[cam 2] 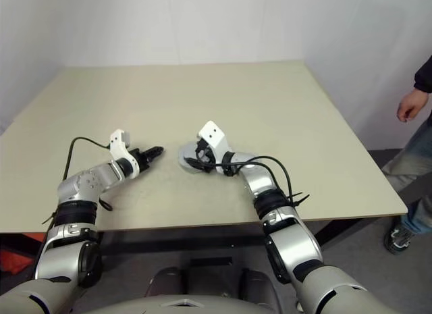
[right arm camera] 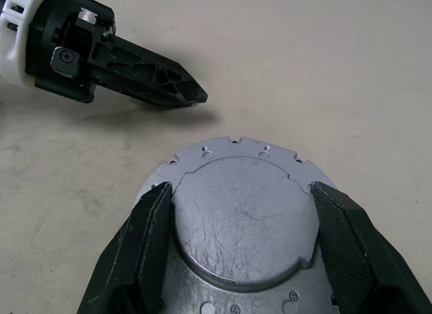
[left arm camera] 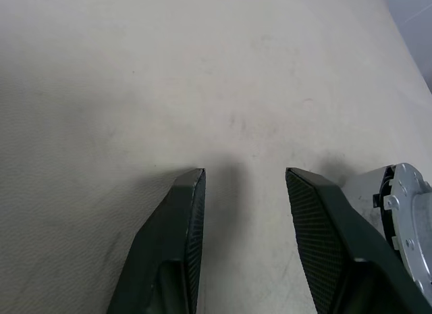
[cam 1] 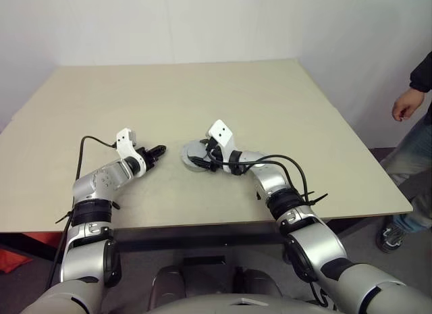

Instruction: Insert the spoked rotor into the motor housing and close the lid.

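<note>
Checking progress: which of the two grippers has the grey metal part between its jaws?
The right gripper: its jaws straddle the grey notched lid. The left gripper is open over bare table.

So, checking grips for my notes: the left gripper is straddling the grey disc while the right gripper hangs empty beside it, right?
Swapped. The right wrist view shows the right gripper straddling the grey disc; the left gripper hangs empty beside it.

A pale bench [cam 1: 202, 91] lies under my tool, its surface plain. Well off to my right, past the bench edge, a person [cam 1: 413, 125] stands, hand [cam 1: 407, 105] hanging.
</note>
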Motion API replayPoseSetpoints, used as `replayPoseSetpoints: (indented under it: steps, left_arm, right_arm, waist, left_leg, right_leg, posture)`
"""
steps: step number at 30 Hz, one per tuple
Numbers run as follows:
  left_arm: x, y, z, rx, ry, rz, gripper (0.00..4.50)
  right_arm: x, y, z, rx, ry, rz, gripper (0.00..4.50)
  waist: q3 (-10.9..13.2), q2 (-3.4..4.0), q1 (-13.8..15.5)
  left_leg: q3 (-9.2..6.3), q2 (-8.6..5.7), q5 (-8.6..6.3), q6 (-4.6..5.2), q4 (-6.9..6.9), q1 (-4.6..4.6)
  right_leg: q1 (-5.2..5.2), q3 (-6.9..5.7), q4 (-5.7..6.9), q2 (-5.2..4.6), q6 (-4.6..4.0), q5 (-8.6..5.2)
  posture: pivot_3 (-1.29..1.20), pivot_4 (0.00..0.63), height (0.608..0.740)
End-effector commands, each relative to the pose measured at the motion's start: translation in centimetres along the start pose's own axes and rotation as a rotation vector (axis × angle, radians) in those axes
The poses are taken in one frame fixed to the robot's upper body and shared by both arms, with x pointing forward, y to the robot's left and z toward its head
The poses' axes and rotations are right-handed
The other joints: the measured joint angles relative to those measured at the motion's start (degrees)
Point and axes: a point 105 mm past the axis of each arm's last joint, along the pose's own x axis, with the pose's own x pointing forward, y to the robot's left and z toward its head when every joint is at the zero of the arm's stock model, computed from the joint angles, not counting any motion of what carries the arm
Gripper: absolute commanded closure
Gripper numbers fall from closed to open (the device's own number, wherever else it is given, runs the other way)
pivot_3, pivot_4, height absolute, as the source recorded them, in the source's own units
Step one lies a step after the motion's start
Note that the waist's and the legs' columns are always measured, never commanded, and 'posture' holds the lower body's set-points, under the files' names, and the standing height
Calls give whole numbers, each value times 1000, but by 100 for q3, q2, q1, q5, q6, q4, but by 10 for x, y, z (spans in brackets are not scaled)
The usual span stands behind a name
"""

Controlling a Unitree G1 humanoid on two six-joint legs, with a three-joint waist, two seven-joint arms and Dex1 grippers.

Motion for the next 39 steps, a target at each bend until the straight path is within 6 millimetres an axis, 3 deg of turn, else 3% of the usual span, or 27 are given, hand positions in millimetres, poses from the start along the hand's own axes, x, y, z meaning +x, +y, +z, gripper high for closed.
replayPoseSetpoints:
  steps: [1,28,31,36,39]
  left_arm:
    - [-5,3,5,11,-12,20,2475]
    - [-3,-5,6,-2,-17,-3,2475]
    - [-1,-16,12,-4,-32,-38,2475]
    - [7,-61,26,-12,-51,-148,2475]
    - [8,-71,28,-14,-55,-169,2475]
  right_arm:
    - [1,-3,-5,8,22,-17,1323]
    - [-13,-4,-27,5,129,23,1323]
    - [-14,-5,-31,-2,165,14,1323]
    - [-14,-6,-36,0,217,14,1323]
    - [-15,-4,-43,9,253,17,1323]
  waist:
    - [0,0,0]
    - [0,-1,54]
    - [0,-1,66]
    - [-1,-1,154]
    - [-1,-1,151]
  left_leg:
    - [0,0,0,0,0,1]
    - [-1,-5,-4,7,-1,19]
    - [-1,-6,-5,7,-1,19]
    - [-1,-6,-5,7,2,20]
    - [0,-5,-4,5,1,40]
  right_leg:
    - [1,0,0,0,0,0]
    - [24,1,-8,-3,2,-2]
    - [25,1,-8,-3,2,-2]
    - [29,0,-8,-4,3,-2]
    - [41,1,-6,-4,11,-6]
  posture:
    - [0,0,740]
    - [0,0,740]
    - [0,0,740]
    - [0,0,740]
    - [0,0,740]
